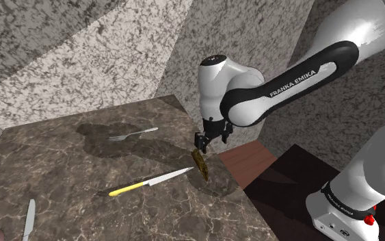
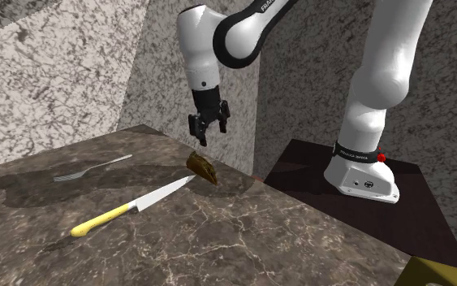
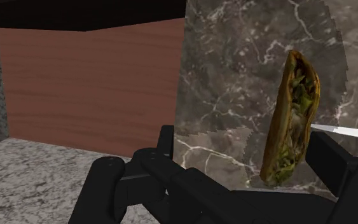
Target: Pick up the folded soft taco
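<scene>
Brown folded soft taco (image 2: 203,166) with green filling lies near the dark marble counter's (image 2: 259,236) edge, not yet grasped, while the all-black gripper (image 2: 209,134) hovers above, fingers apart and empty.

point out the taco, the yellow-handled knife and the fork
taco (image 2: 203,167), second exterior view, middle of its folded shell
knife (image 2: 134,205), second exterior view, where the blade meets the yellow handle
fork (image 2: 93,166), second exterior view, on its handle
</scene>
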You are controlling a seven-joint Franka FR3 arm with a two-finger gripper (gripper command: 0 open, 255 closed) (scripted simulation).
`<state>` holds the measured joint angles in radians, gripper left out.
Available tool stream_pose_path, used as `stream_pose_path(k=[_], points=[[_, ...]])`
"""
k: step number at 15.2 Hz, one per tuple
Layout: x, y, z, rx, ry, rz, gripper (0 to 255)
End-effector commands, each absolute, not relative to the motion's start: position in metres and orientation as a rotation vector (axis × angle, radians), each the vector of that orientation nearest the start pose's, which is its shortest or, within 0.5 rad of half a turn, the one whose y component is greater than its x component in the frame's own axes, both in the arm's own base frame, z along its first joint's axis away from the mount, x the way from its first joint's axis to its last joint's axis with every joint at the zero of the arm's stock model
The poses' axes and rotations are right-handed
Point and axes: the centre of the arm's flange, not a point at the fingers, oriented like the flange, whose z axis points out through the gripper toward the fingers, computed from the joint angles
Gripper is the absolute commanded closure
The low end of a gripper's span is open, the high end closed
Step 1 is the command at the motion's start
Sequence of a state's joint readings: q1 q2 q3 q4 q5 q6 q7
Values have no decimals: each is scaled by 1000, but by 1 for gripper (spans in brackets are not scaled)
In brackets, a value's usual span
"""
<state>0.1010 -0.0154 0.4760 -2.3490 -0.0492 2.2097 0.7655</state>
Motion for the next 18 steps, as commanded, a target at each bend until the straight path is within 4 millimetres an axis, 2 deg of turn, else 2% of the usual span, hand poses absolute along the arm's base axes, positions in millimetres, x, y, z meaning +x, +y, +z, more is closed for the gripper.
stream_pose_path(k=[1, 4, 5, 12, 14, 15, 18], points=[[422, 280, 311, -3238, 279, 107, 0], [438, 307, 287, -3234, 307, 96, 0], [438, 307, 287, -3234, 308, 96, 0], [438, 307, 247, -3234, 308, 96, 0], [438, 307, 247, -3234, 308, 96, 0], [438, 307, 247, -3234, 308, 96, 255], [438, 307, 246, -3234, 308, 96, 255]])
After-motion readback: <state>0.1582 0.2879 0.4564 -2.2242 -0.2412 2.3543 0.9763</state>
